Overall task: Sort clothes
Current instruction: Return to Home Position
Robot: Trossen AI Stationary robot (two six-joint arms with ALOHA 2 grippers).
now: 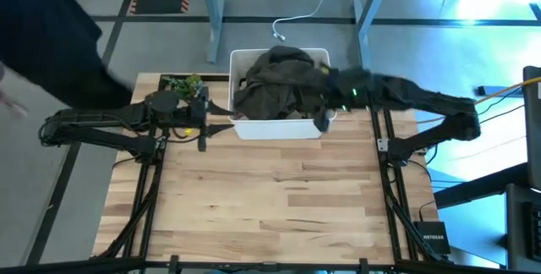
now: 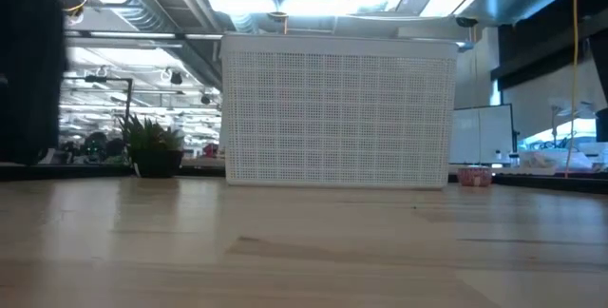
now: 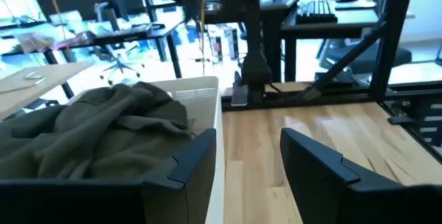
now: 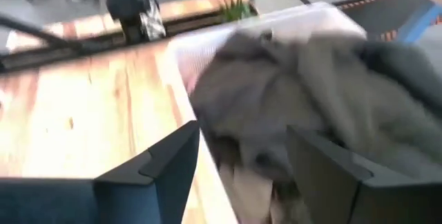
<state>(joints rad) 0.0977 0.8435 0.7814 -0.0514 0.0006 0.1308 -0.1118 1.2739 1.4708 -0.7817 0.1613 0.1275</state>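
Note:
A white mesh bin (image 1: 279,126) stands at the table's far middle; it also shows in the low view (image 2: 337,113). Dark olive green clothes (image 1: 275,84) lie heaped in it, above the rim, and also show in the left wrist view (image 3: 103,131) and the right wrist view (image 4: 304,92). My left gripper (image 1: 203,130) is open and empty just left of the bin's near-left corner (image 3: 217,148). My right gripper (image 1: 323,115) is open over the bin's near-right corner, above the heap (image 4: 242,169), and holds nothing.
A small green plant (image 1: 182,82) in a dark pot stands left of the bin, close behind my left gripper; it also shows in the low view (image 2: 152,146). A person's dark sleeve (image 1: 51,37) reaches in at the far left. Bare wood (image 1: 270,198) spreads across the table's near half.

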